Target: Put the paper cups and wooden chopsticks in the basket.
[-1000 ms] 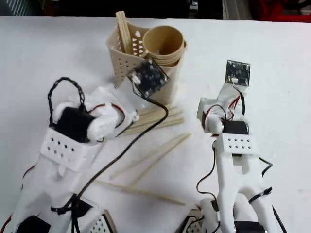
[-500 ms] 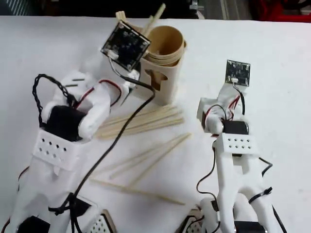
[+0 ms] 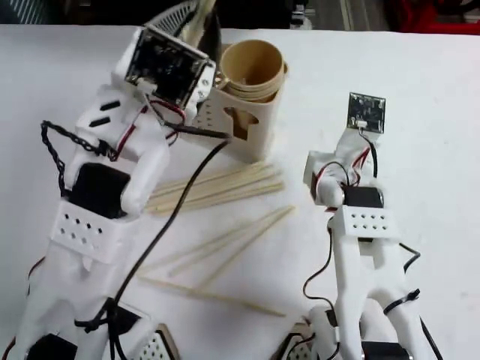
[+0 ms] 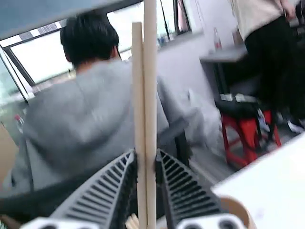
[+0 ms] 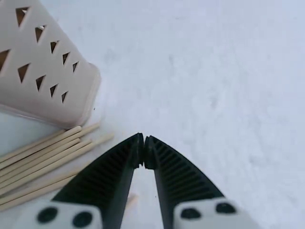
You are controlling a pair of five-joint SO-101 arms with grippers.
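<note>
Above the basket (image 3: pixel 261 139), the left gripper (image 4: pixel 146 160) pinched two wooden chopsticks (image 4: pixel 144 86) upright, so a good release would likely need their lower ends lowered into the gap beside the paper cups (image 3: pixel 253 66) before the jaws parted.

The basket (image 5: pixel 43 71) is cream, patterned with rows of triangular cut-outs. The paper cups (image 3: pixel 253 67) are tan, the wooden chopsticks (image 3: pixel 217 187) pale blond, and the counter (image 3: pixel 420 67) white. The left end effector (image 4: pixel 146 157) and right end effector (image 5: pixel 143 145) are black and ribbed.
</note>
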